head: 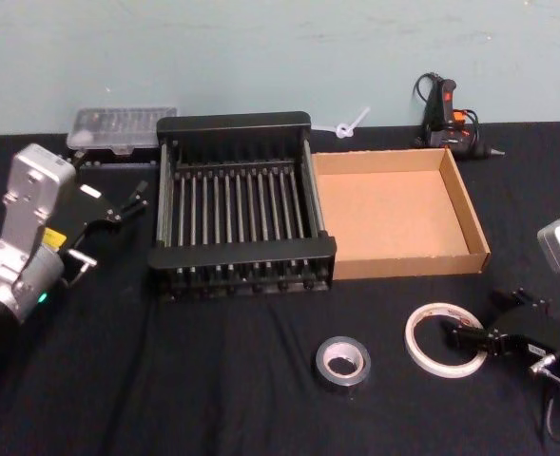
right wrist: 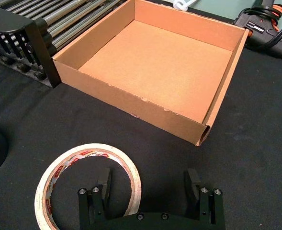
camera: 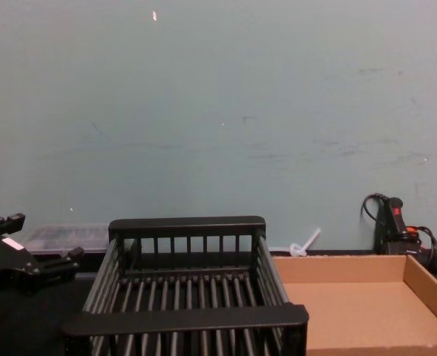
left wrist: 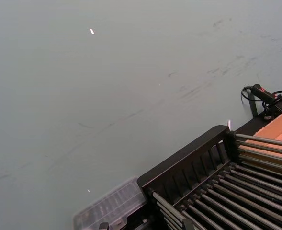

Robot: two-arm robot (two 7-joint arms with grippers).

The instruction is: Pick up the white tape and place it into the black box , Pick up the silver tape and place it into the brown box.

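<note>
The right gripper [head: 462, 344] sits spread wide over the near rim of the white tape [head: 443, 339], flat on the table in front of the brown box [head: 398, 211]. Looks light and stiff, so pinching across that thin wall should work. Left gripper [head: 118, 211] hangs open beside the black box [head: 240, 203].

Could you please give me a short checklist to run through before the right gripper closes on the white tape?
1. Right gripper open: ok.
2. One finger inside the white tape, the other outside its wall: ok.
3. White tape flat on the table: ok.
4. Silver tape apart from the grasp: ok.
5. Black box empty: ok.
6. Left gripper open, held beside the black box, out of the way: ok.
</note>
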